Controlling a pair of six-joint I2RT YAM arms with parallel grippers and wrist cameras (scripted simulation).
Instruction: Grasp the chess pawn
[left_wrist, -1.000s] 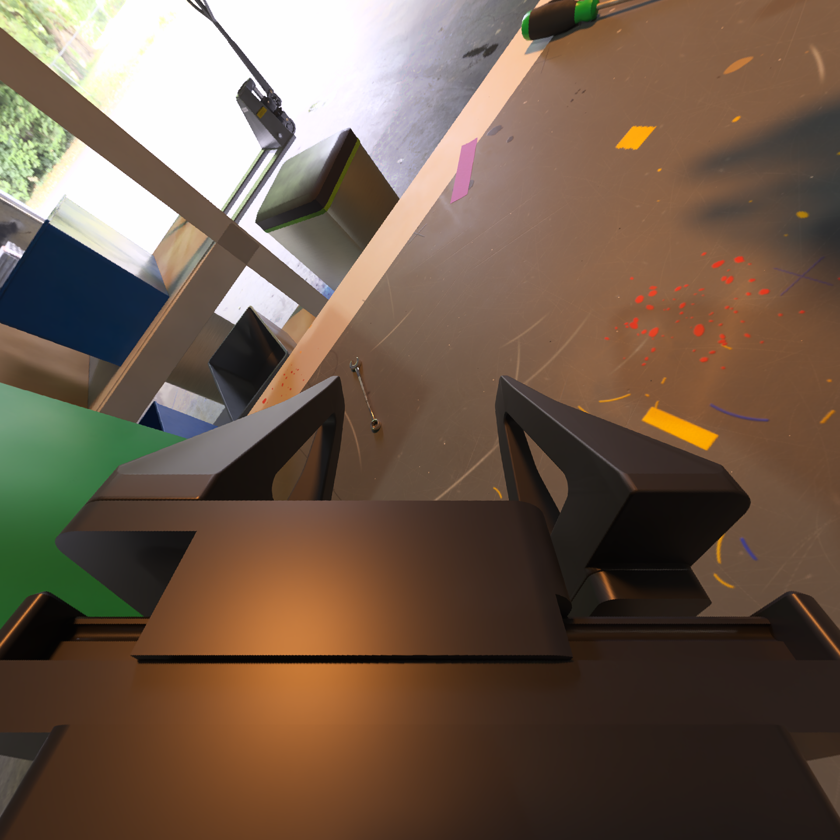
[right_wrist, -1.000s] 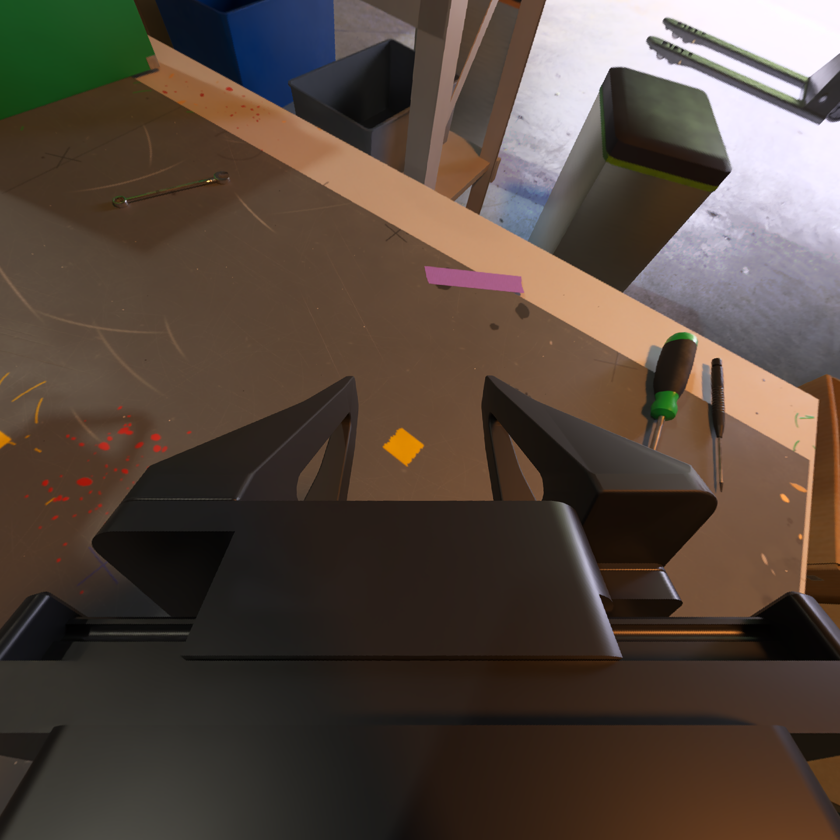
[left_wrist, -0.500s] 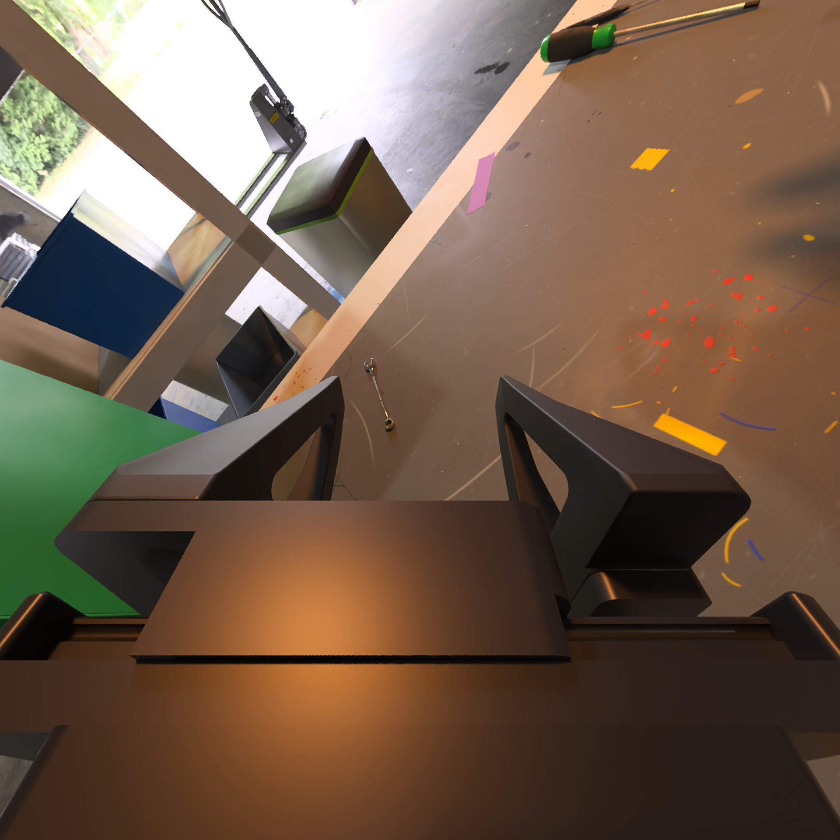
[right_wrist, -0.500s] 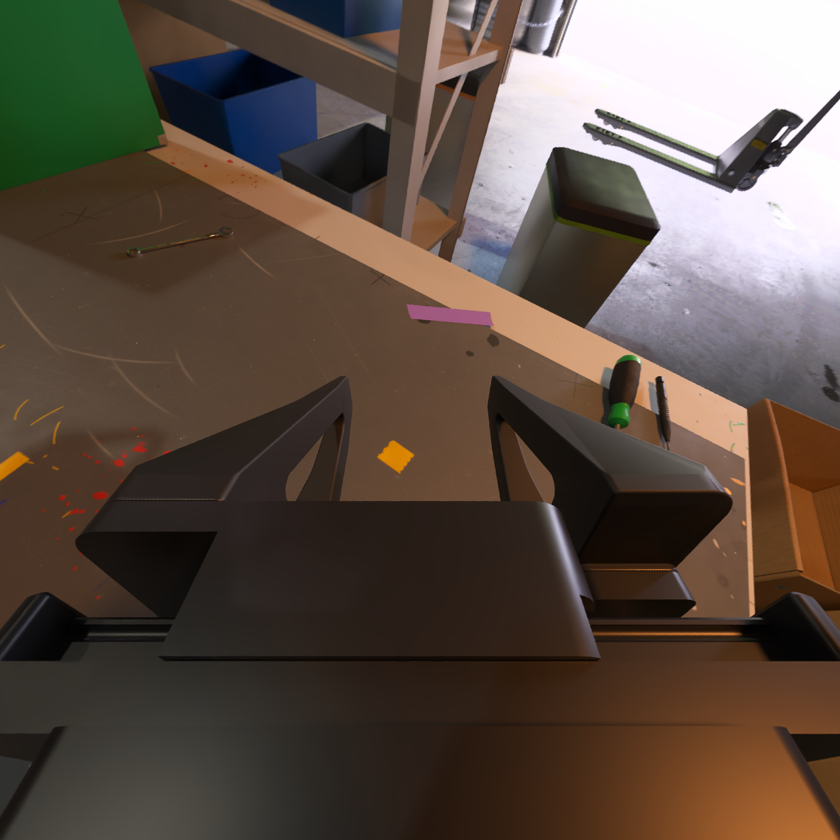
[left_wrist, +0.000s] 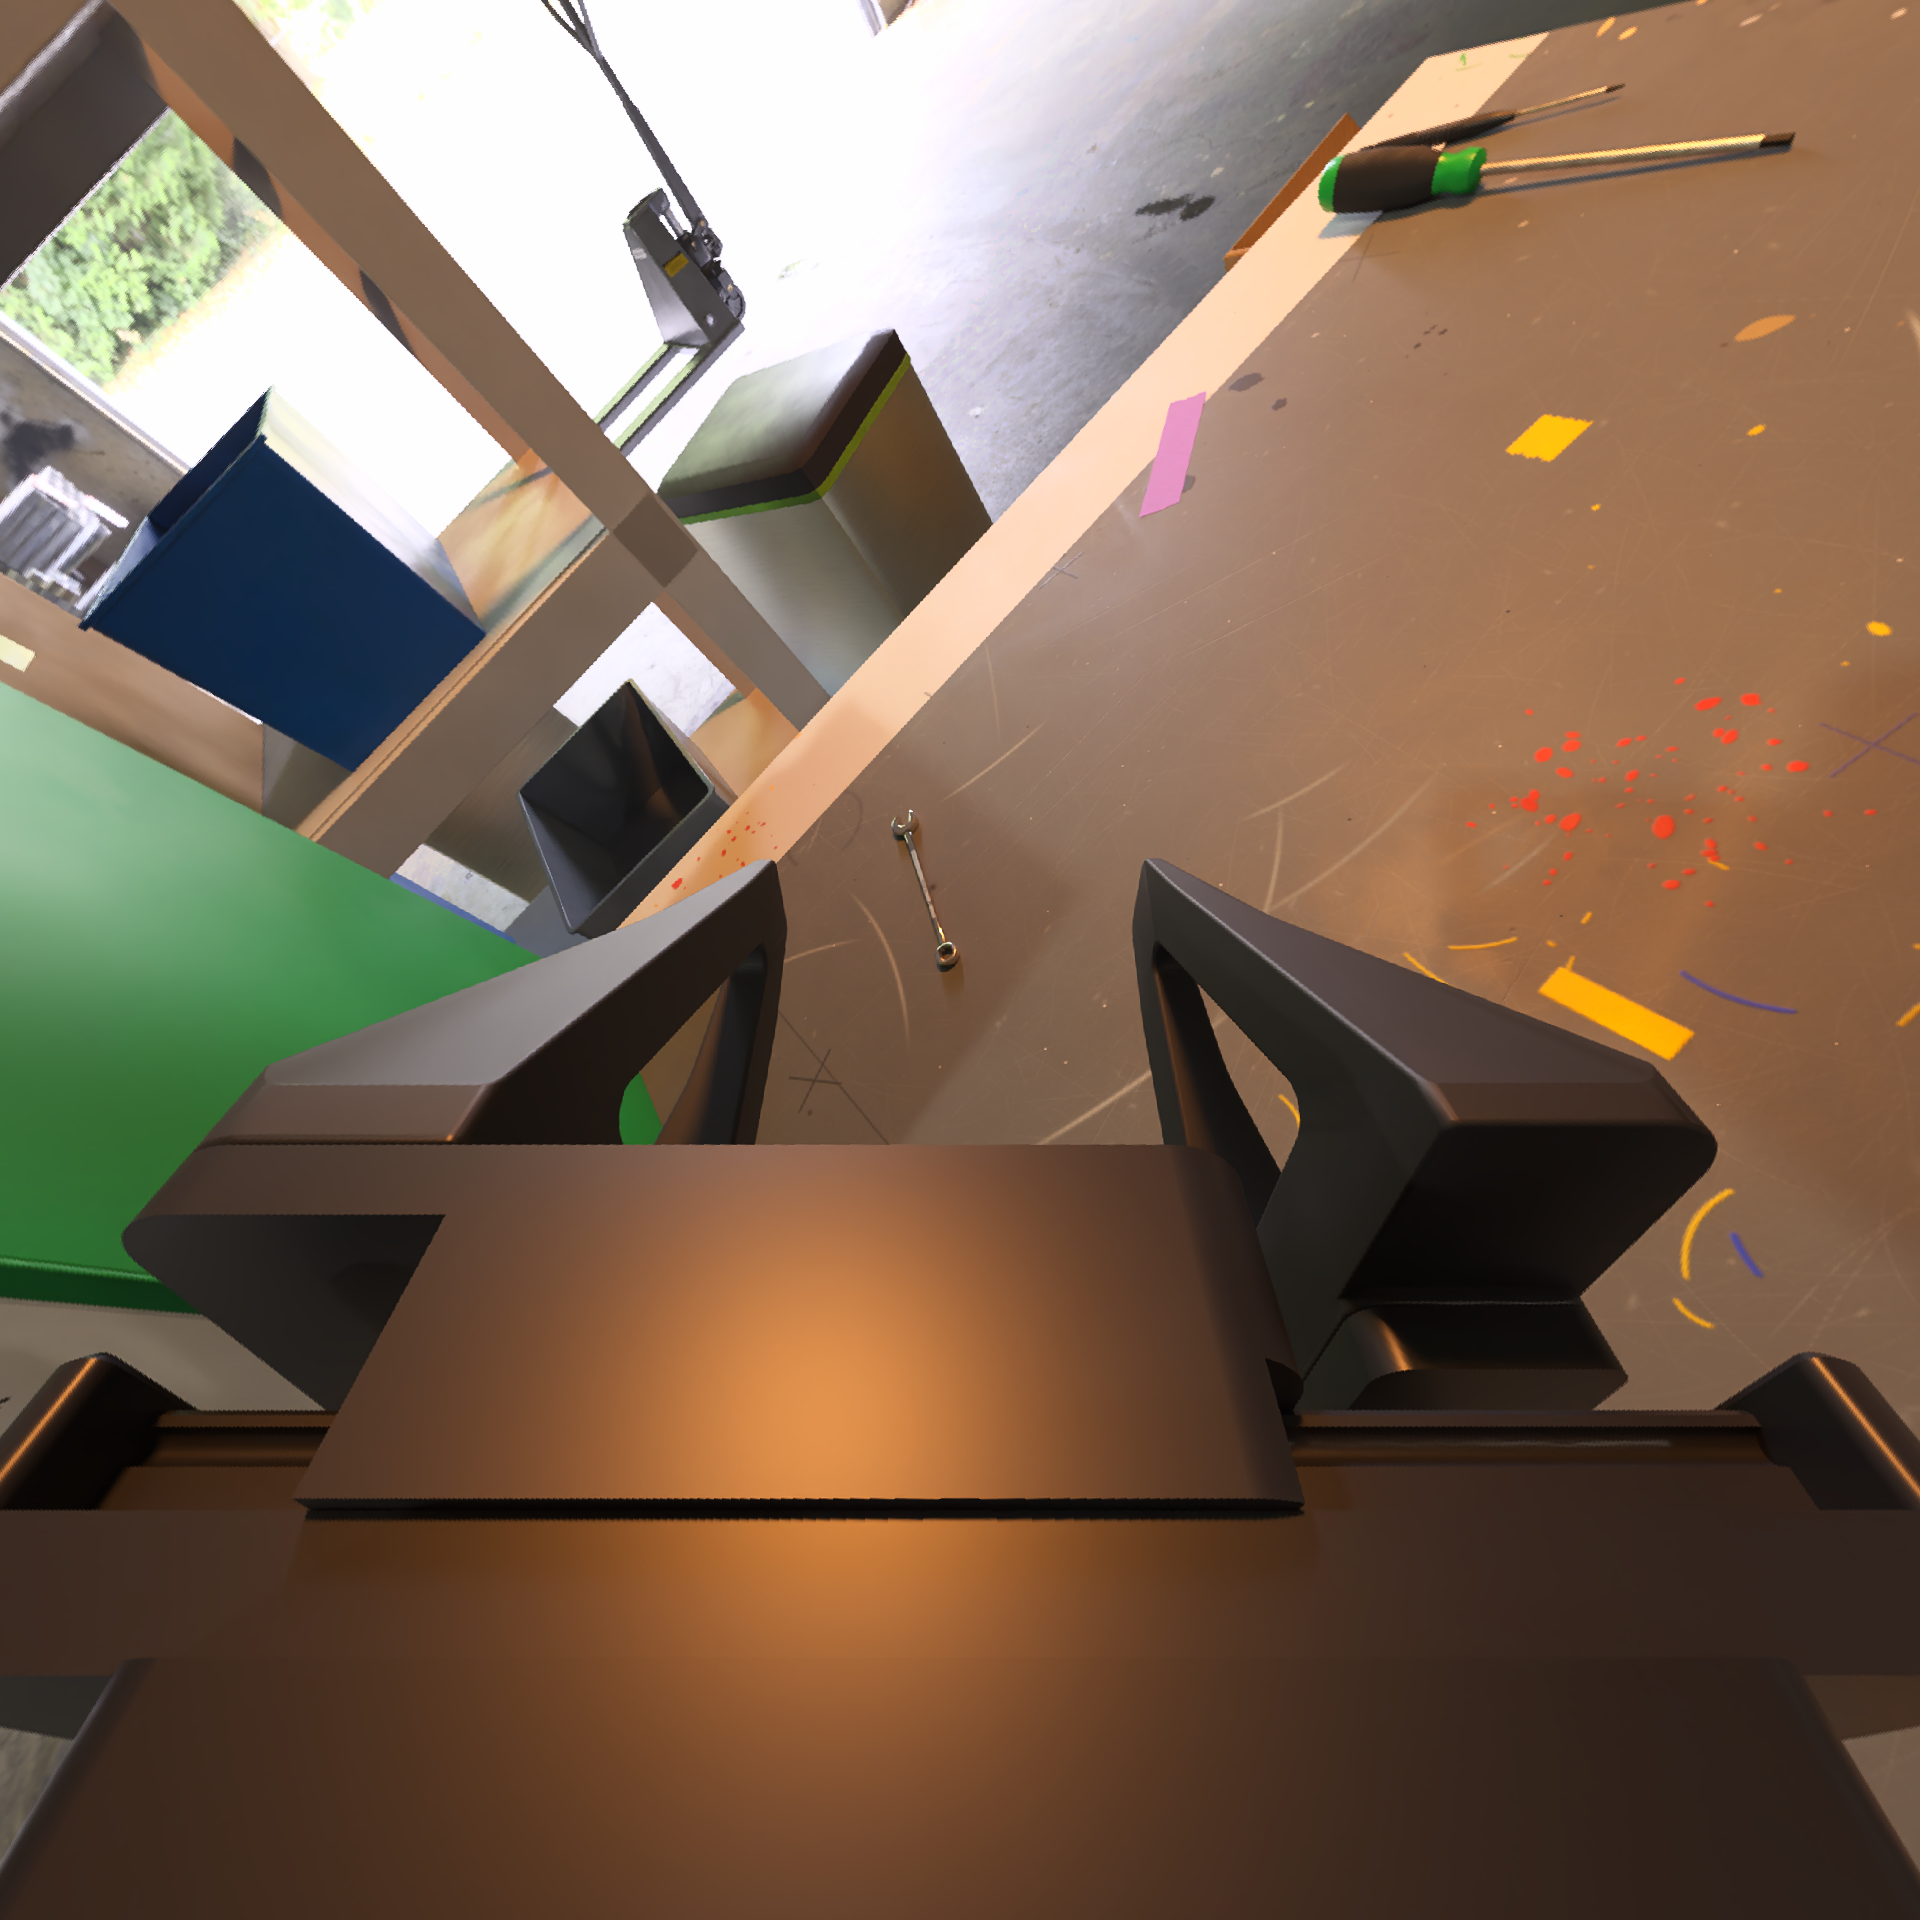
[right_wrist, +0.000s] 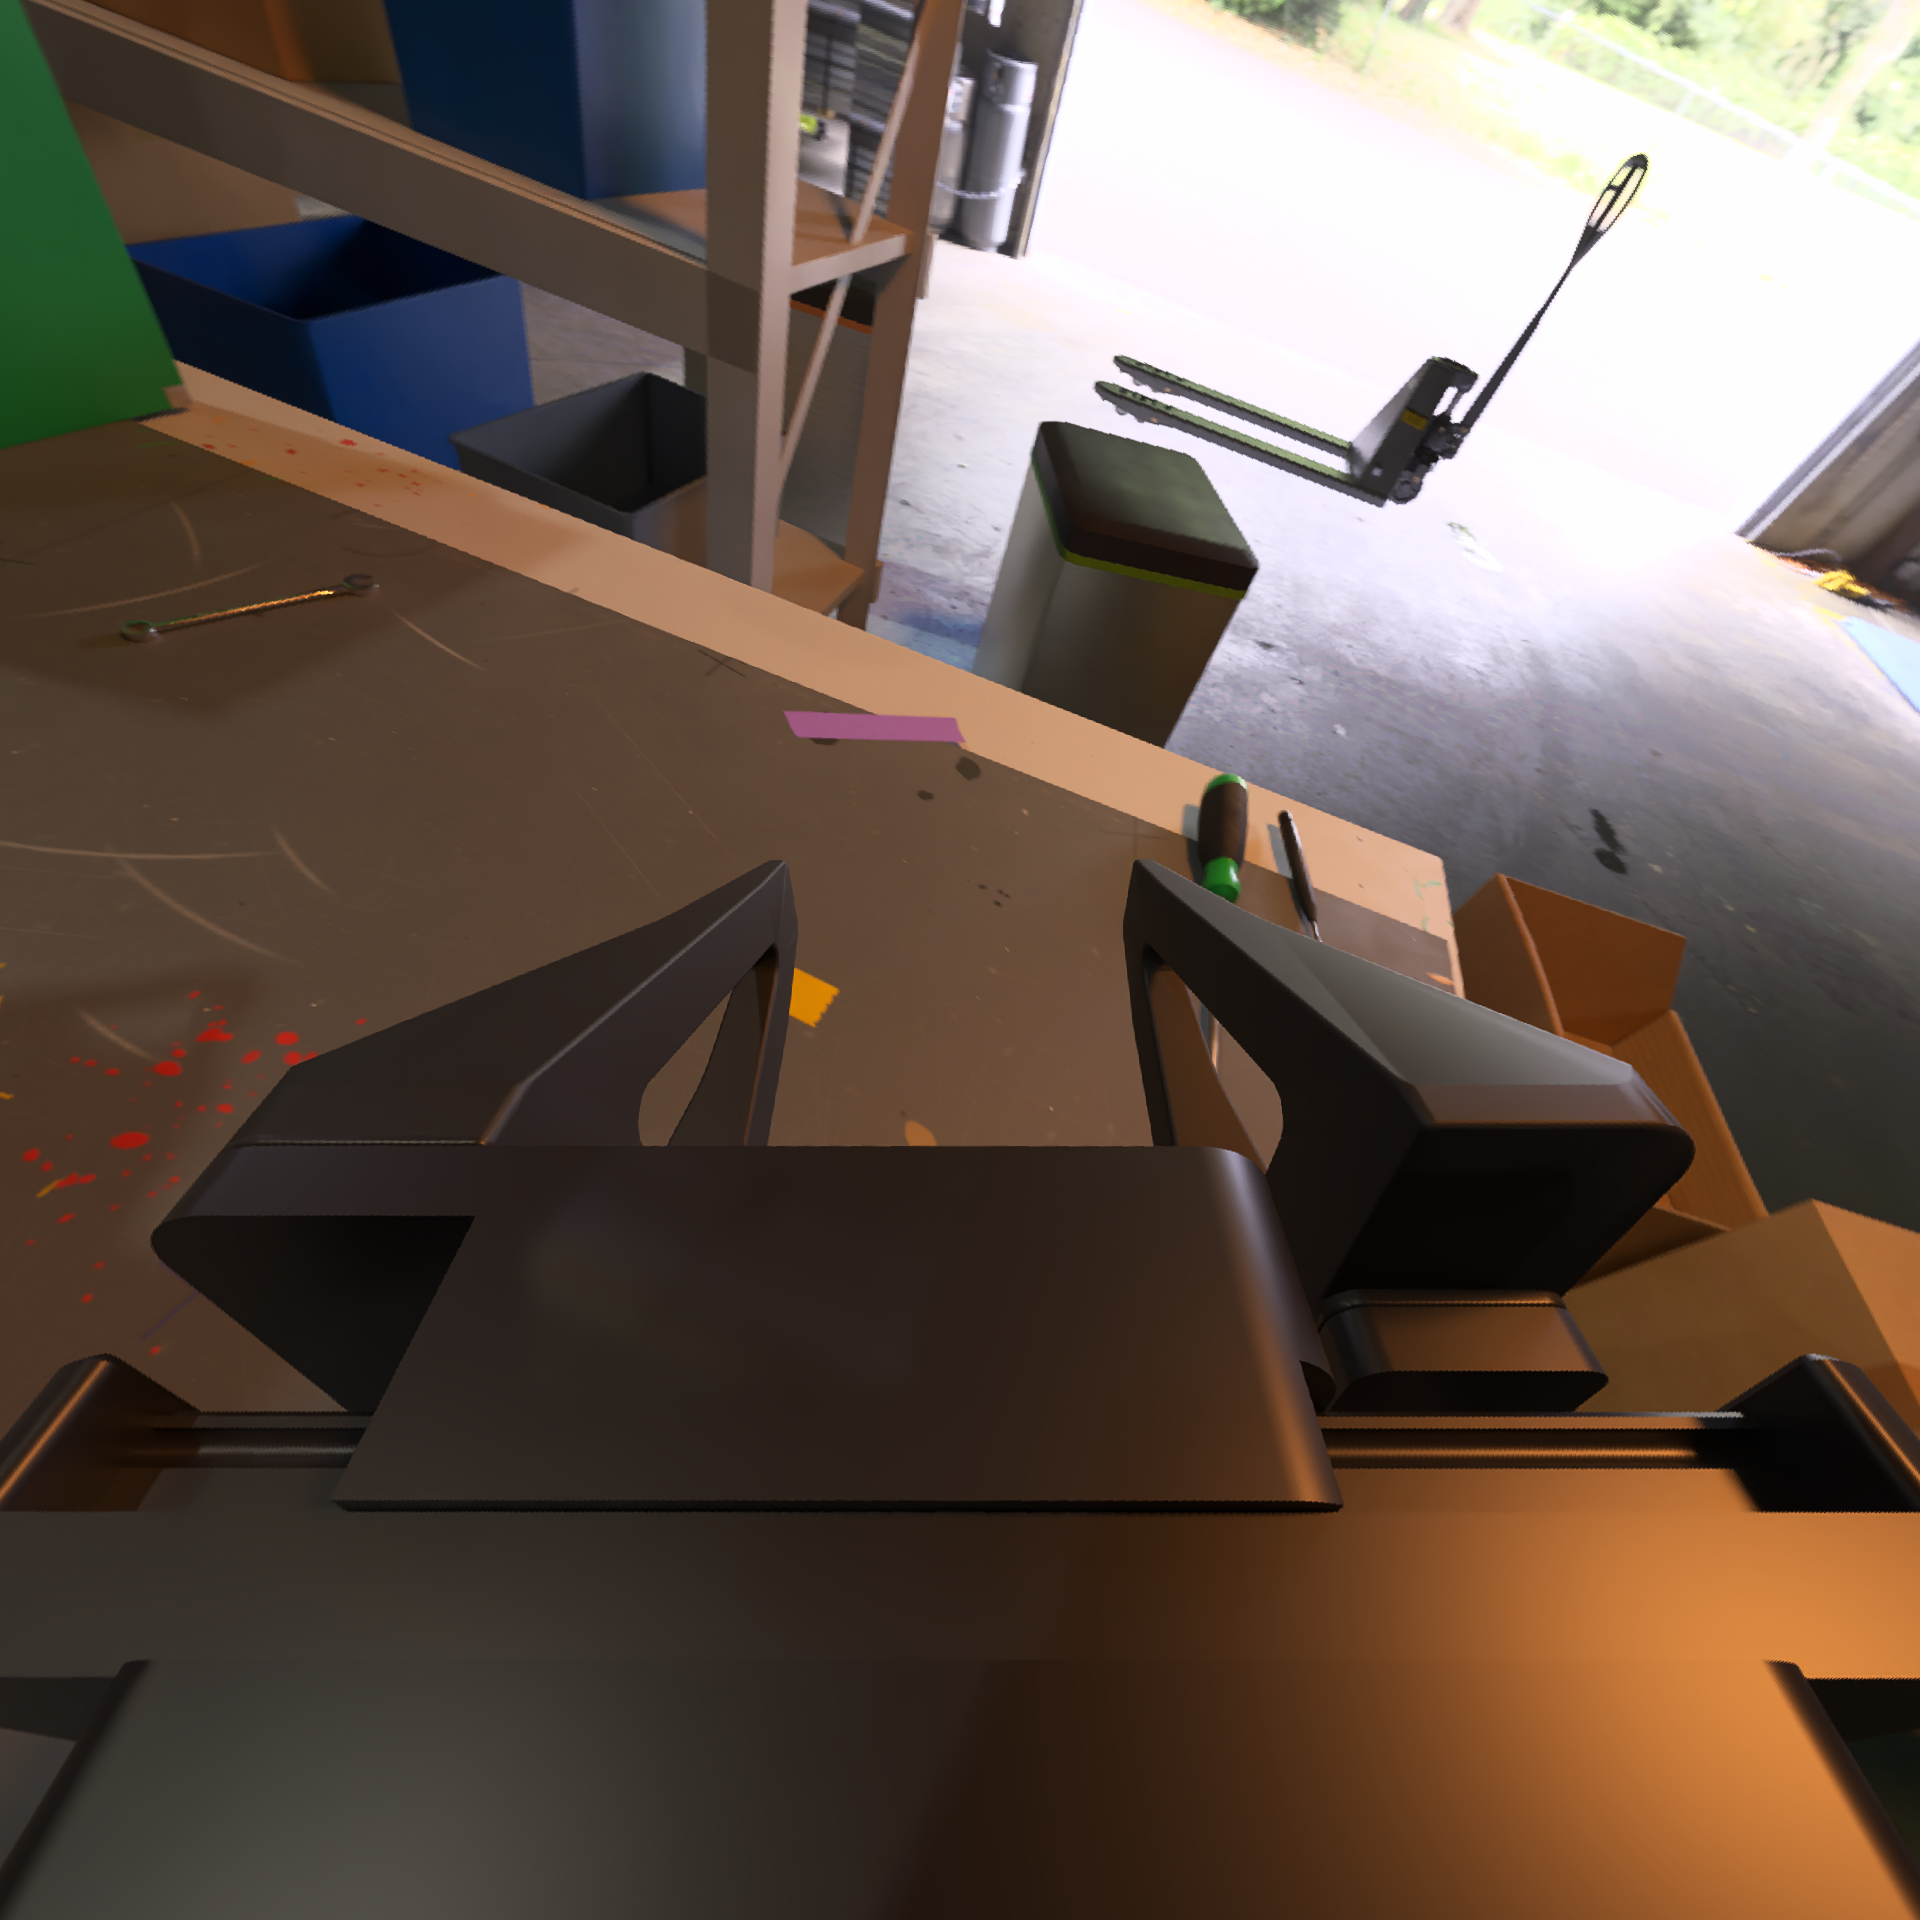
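No chess pawn shows in either view. My left gripper (left_wrist: 958, 883) is open and empty above the brown scratched workbench (left_wrist: 1403, 644), its fingers apart over a small silver wrench (left_wrist: 927, 889). My right gripper (right_wrist: 958, 883) is open and empty above the same bench (right_wrist: 416, 810), with nothing between its fingers. An orange tape patch (right_wrist: 812, 997) lies just beside its left finger.
A green-handled screwdriver (left_wrist: 1397, 177) (right_wrist: 1221, 836) and a thin dark tool (right_wrist: 1299, 873) lie near the bench's far edge. Pink tape (left_wrist: 1174, 455) (right_wrist: 873, 726), red paint spots (left_wrist: 1652, 790), the wrench (right_wrist: 249, 608), a green board (left_wrist: 156, 935), cardboard boxes (right_wrist: 1621, 1039), a bin (right_wrist: 1122, 582).
The right wrist camera has tilted up and pulled back from the bench, so more of the floor and room shows. Both grippers stay open and empty.
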